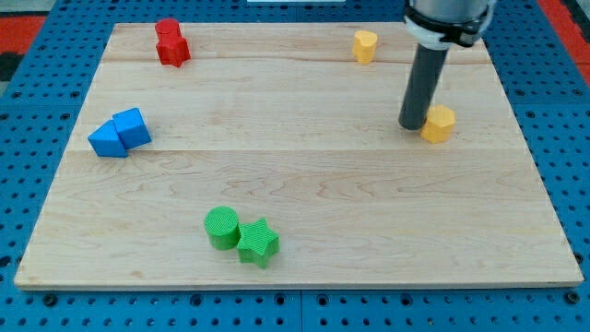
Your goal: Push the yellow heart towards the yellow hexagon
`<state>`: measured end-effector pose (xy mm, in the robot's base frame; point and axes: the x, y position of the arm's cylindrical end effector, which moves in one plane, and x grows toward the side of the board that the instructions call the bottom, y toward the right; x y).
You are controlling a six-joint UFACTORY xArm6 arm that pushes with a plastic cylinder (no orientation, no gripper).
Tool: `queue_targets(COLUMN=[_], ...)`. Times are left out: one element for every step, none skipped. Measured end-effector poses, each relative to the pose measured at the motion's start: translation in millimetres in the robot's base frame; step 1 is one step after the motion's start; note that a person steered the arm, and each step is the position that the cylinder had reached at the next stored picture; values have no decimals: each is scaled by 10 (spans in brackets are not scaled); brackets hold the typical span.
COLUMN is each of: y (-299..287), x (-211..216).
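At the view's bottom, a green cylinder [221, 227] touches a green star [258, 243] on the wooden tabletop [323, 194]. Farther up at the left, two blue blocks [120, 133] sit pressed together. At the right, my tip [411, 125] rests just left of the yellow hexagon [439, 123], touching it; there are no jaws on this rod. Near the top edge lie the yellow heart [366, 45], well apart from the hexagon, and two red blocks [171, 42] at the left.

- I see a pale wooden board [304, 175] with visible plank seams lying flat.
- Under it sits a blue perforated base [28, 55], dotted with dark holes.
- Lighting looks even and soft.
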<state>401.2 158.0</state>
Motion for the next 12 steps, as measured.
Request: queue_targets(y=[44, -239, -88, 129, -372, -885, -882, -555, -543, -863, -770, -518], x=[-11, -520, -1068, -1469, -1827, -1833, -1534, -1368, -1087, -1027, -868, -772])
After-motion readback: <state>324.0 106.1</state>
